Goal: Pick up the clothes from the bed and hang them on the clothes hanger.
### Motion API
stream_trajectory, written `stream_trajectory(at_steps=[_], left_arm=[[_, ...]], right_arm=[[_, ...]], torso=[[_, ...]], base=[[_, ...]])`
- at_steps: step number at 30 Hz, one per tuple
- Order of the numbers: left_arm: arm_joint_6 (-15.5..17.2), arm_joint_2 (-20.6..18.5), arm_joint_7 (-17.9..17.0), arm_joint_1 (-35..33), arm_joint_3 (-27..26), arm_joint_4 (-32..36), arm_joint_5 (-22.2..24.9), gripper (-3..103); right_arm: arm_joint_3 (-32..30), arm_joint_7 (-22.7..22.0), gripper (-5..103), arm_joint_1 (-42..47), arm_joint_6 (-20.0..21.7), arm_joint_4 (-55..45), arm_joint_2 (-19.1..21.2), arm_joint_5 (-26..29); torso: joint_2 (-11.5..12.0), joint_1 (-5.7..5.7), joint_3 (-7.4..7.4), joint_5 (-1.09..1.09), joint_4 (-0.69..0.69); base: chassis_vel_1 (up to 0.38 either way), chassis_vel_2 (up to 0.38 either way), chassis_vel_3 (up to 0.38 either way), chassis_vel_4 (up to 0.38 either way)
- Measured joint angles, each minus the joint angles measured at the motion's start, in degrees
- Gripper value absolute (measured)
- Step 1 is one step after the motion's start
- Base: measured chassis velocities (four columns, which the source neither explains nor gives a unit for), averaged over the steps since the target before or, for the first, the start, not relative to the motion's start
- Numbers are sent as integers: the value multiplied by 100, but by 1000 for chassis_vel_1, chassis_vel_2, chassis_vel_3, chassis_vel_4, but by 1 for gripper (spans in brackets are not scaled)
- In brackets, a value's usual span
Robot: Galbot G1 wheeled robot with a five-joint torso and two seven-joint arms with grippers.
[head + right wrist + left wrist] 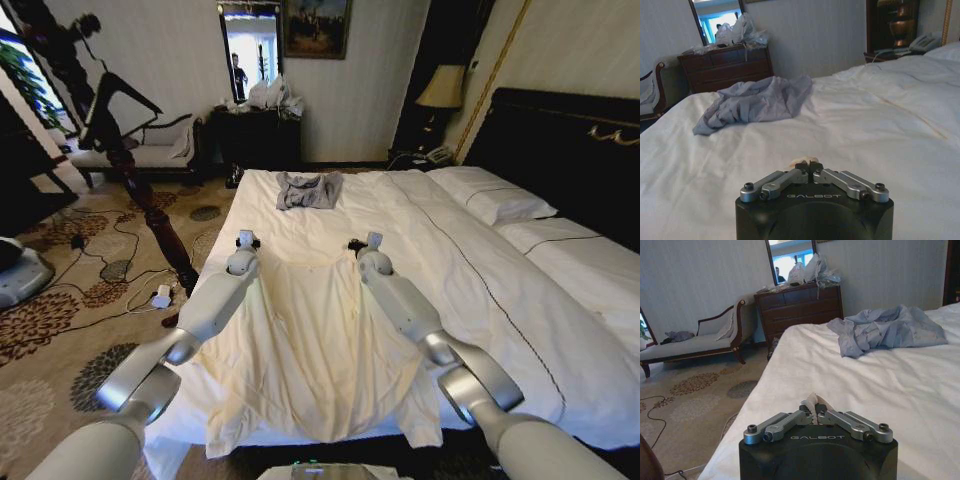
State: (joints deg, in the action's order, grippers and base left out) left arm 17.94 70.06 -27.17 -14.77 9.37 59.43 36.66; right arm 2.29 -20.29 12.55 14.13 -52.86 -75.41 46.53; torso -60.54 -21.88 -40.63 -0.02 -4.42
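Both grippers, left [247, 240] and right [362, 243], jaws clenched on the thin cream long-sleeved garment's [320, 350] twelve-o'clock edge, spread it flat for lifting off the wide white-duveted bed [480, 270].

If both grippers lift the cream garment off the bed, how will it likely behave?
The cream garment will probably sag between the left gripper and right gripper, since it lies thin and creased on the bed. Likely light; its sleeves may trail.

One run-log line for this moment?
left gripper shut on clothes | right gripper shut on clothes | clothes spread on bed
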Motion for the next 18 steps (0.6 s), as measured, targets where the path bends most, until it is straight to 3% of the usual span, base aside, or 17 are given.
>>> stream_trajectory(at_steps=[11, 13, 14, 15, 18], left_arm=[[49, -11, -69, -65, -26, -25, 7, 0], [323, -51, -179, -143, -36, 105, 111, -2], [423, -104, -211, -176, -30, 191, 161, 3], [423, -104, -211, -176, -30, 191, 161, 3], [494, -408, -208, -347, 26, 579, 350, 19]], right_arm=[[77, 49, -3, 381, -10, -148, 197, -72], [115, 139, 7, 602, 45, -384, 389, -30], [139, 191, 12, 716, 66, -519, 502, -20], [139, 191, 12, 716, 66, -519, 502, -20], [168, 300, 28, 1081, 75, -1038, 975, 67]], torso=[[0, 1, 0, 3, -4], [0, 0, 0, 0, -3], [0, 0, 0, 3, -3], [0, 0, 0, 3, -3], [0, 1, 1, 1, -5]], base=[[0, 0, 0, 0], [0, 0, 0, 0], [0, 0, 0, 0], [0, 0, 0, 0], [0, 0, 0, 0]])
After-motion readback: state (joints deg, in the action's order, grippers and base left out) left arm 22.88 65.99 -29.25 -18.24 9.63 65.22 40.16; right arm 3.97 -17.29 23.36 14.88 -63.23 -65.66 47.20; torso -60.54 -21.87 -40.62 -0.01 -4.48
